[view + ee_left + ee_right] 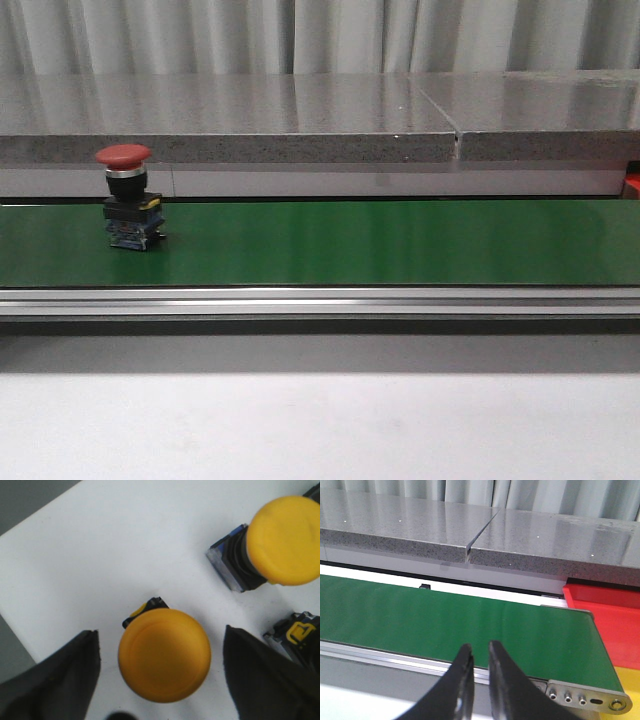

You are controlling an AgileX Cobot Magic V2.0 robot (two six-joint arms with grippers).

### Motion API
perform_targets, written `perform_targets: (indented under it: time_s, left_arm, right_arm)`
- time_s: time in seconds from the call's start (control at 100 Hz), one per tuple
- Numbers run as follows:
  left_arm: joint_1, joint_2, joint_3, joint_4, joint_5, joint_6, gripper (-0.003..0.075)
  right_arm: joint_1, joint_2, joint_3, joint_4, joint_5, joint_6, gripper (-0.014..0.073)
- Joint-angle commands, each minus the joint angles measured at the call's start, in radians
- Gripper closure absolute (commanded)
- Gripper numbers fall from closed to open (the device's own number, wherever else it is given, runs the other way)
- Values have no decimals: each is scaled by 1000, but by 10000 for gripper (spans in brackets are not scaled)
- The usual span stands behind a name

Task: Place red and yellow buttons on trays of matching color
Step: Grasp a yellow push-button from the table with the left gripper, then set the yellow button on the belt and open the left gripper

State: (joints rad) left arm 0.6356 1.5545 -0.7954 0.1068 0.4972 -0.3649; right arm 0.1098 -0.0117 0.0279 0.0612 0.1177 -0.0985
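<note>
A red button (124, 156) with a black and blue base stands upright on the green conveyor belt (380, 240), far left in the front view. In the left wrist view my left gripper (160, 630) is open, its fingers on either side of a yellow button (164, 655) on a white surface and apart from it. A second yellow button (285, 540) lies tilted close by. My right gripper (480, 647) is slightly open and holds nothing, hovering by the belt's near rail. A red tray (610, 615) and a yellow tray (627, 680) sit past the belt's end.
A grey stone ledge (300, 120) runs behind the belt. Another button's black and yellow base (295, 635) shows beside my left gripper's finger. The white surface (125, 555) ends at an edge near the yellow button. White tabletop (320, 420) lies in front of the belt.
</note>
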Motion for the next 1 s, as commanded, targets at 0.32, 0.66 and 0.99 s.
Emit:
perform_targets:
  time_s: [0.32, 0.66, 0.99]
  left_arm:
    - [1, -105, -66, -14, 33, -13, 739]
    - [-24, -409, -72, -10, 57, 16, 739]
    - [-257, -468, -199, -10, 198, 107, 739]
  right_arm:
    - [2, -18, -15, -8, -81, -2, 495]
    - [2, -18, -15, -8, -81, -2, 495]
    - [2, -18, -15, -8, -81, -2, 495]
